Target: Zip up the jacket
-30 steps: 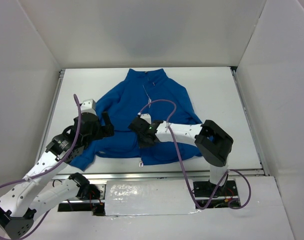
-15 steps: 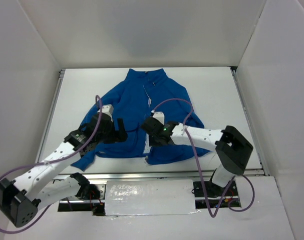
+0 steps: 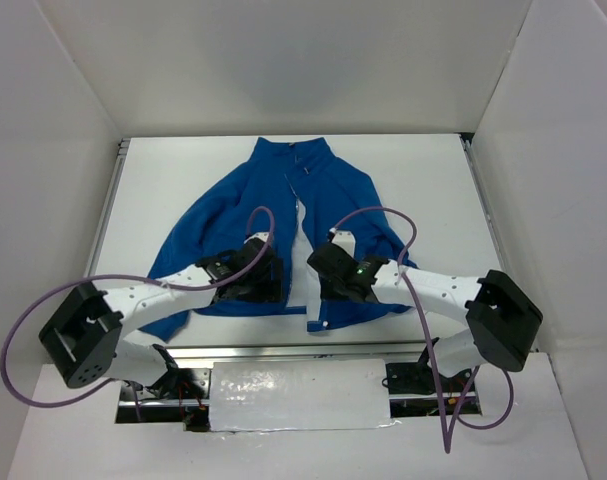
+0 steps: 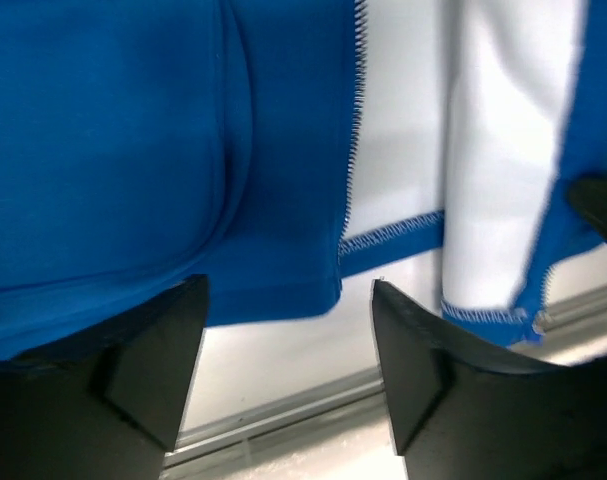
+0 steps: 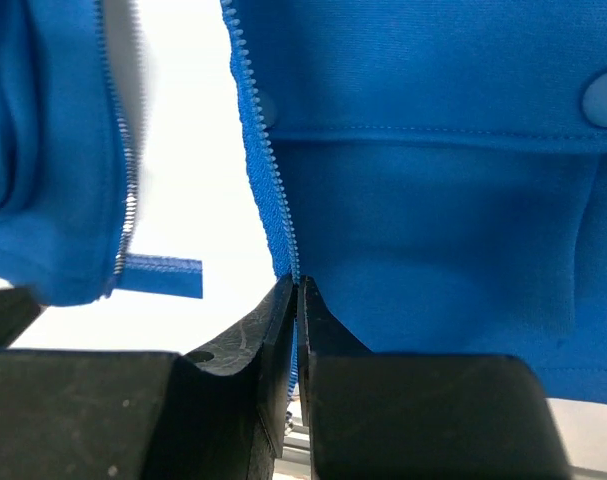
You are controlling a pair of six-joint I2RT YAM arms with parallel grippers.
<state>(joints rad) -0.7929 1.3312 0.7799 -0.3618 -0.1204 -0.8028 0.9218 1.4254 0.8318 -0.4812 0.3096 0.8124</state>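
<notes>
**Worktop** (image 3: 433,200): white, with walls on the left, right and far sides.

**Jacket** (image 3: 243,215): bright blue, lying flat on the worktop a little left of centre. The collar is at the far end, the hem is by the near edge, and the sleeves are spread to both sides.

**Front opening:** the two panels lie apart from the near hem up to about chest height, with the jacket's white inner side showing in the gap. Toward the collar the edges run close together. Whether they are joined there cannot be told.

**Arms:** the left arm (image 3: 153,298) and right arm (image 3: 433,288) both reach in low over the near hem, one on each side of the gap.

**Left gripper** (image 4: 288,310): jaws wide, standing either side of the left panel's near hem corner (image 4: 328,290). It has no grip on the cloth.

**Right gripper** (image 5: 297,295): pinched tight on the jacket's right panel at its zipper edge, near of the pocket flap.

**Zipper teeth:** the row on the right panel (image 5: 258,130) and the row on the left panel (image 5: 123,150) are well apart and unmeshed. The metal pull cannot be picked out with certainty.

**Snap** (image 5: 601,97): pale, on the right pocket flap.

**Progress (judgement):** early stage. One edge is secured, and nothing is zipped along the lower front. Still to do:
- hold the left hem
- bring the bottom ends together and seat them
- draw the pull toward the collar
</notes>
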